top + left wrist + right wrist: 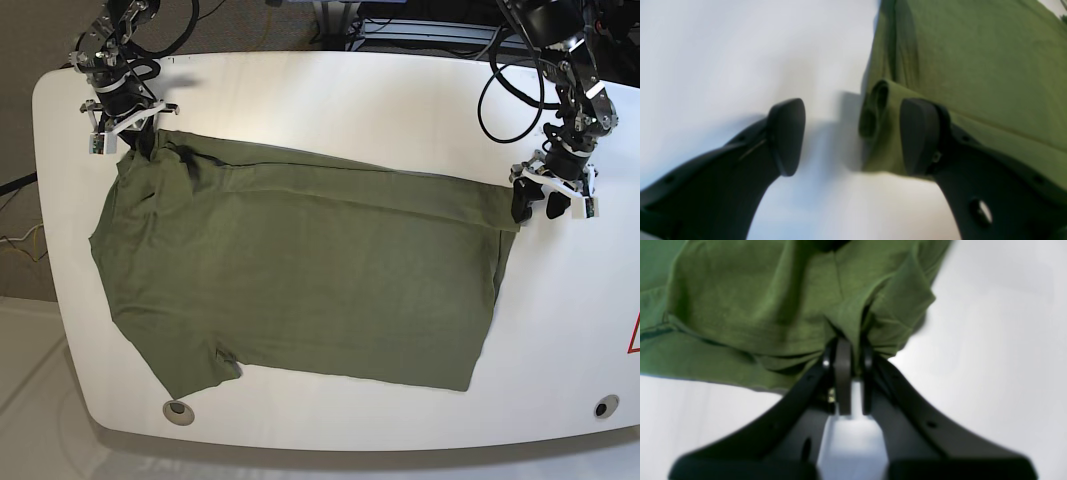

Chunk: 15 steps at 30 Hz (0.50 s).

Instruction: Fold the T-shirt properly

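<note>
The olive-green T-shirt lies spread out on the white table, its top edge folded over in a long band. My right gripper, at the far left corner of the cloth, is shut on a bunched fold of the T-shirt, with the fabric pinched between the fingers. My left gripper stands open at the shirt's far right corner. In the left wrist view the rolled edge of the T-shirt sits between the open fingers of the left gripper, one finger over cloth, the other over bare table.
The white table has rounded corners, and the shirt's lower hem lies near its front edge. Two round holes sit near that front edge. Black cables hang behind the left arm. A red mark shows at the right border.
</note>
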Motion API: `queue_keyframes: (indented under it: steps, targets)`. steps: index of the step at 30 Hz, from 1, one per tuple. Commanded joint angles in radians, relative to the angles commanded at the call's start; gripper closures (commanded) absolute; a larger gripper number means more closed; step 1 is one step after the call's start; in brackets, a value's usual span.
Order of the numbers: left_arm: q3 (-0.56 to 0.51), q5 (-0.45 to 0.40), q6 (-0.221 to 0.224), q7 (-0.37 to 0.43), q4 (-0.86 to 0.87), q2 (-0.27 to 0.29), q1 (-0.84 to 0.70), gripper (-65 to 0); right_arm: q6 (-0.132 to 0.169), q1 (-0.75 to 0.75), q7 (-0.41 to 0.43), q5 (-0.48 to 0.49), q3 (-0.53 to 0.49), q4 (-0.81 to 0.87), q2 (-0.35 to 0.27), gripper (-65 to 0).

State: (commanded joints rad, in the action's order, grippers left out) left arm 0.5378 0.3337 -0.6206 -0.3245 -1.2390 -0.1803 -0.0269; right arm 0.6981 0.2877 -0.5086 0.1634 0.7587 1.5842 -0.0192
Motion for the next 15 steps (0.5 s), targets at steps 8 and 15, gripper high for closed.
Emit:
queue_keyframes:
  steps: [8,15]
  targets:
    - [0.000,-0.086,-0.043,0.035,0.164,0.021,0.072,-42.3,0.000,0.000,0.000,0.000,0.002,0.002,0.000,-4.2]
    - [0.000,-0.120,-0.044,0.035,0.181,0.061,0.074,-42.2,0.000,0.000,0.000,0.000,0.003,0.002,0.000,-4.2]
